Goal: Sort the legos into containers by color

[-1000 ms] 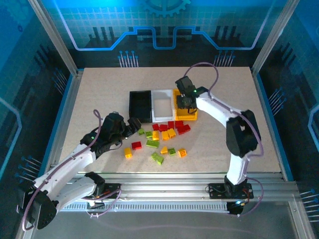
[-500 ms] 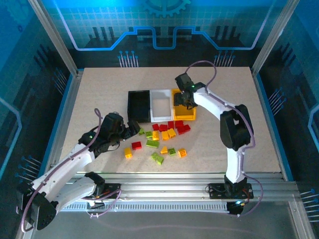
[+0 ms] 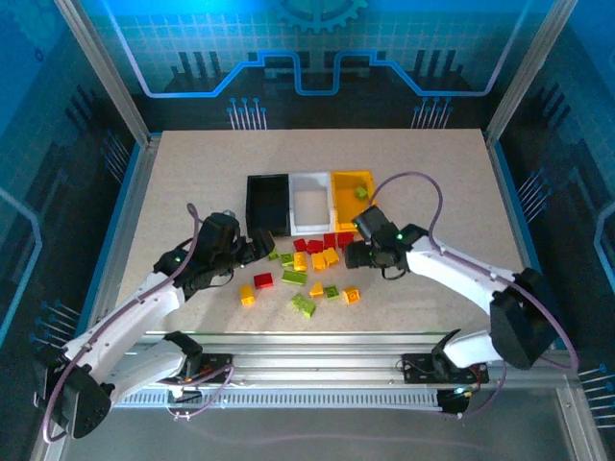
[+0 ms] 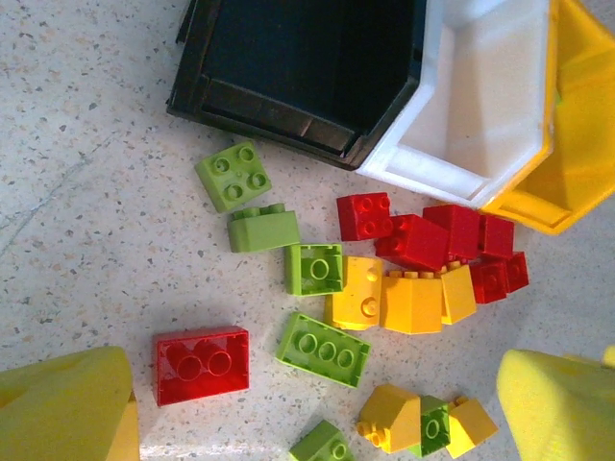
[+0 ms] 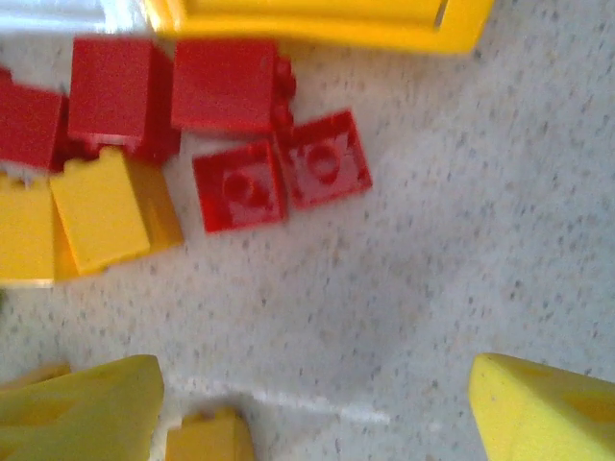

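Legos (image 5: 235, 187) beside right end effector (image 5: 307, 413)

Three joined bins (image 3: 309, 229) stand in a row on the worktop (image 3: 192, 173), one lego (image 3: 360, 192) in the rightmost, other legos (image 3: 317, 259) scattered before them between the left hand (image 3: 263, 242) and right hand (image 3: 353, 253).

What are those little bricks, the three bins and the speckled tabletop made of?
Bricks: moulded plastic, judging by the crisp studs and soft sheen. Bins: likely plastic too, with thin, smooth, evenly coloured walls. Tabletop: matte speckled beige, either stone-like or laminate; the look leaves that open.
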`<action>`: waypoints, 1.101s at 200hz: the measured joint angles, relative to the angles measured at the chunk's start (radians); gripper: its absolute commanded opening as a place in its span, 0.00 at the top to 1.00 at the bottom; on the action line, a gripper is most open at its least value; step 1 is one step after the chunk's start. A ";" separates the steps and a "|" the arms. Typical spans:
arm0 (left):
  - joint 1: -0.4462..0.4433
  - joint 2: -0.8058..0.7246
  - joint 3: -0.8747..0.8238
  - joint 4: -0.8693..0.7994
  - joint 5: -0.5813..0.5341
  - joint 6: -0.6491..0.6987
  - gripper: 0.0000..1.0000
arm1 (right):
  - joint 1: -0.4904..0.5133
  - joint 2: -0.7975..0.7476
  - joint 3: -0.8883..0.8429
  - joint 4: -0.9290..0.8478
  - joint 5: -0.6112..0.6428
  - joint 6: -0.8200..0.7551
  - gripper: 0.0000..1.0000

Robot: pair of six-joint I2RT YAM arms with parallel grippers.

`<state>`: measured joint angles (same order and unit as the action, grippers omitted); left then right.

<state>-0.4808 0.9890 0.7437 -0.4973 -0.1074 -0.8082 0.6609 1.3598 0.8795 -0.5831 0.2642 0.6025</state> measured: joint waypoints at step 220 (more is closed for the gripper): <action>0.000 0.023 -0.042 0.007 0.012 0.003 0.01 | 0.050 0.166 0.050 0.111 0.069 0.023 0.32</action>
<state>-0.4808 1.0119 0.7021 -0.4904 -0.0956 -0.8055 0.7105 1.5253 0.9298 -0.4721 0.3328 0.6250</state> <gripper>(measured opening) 0.989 0.676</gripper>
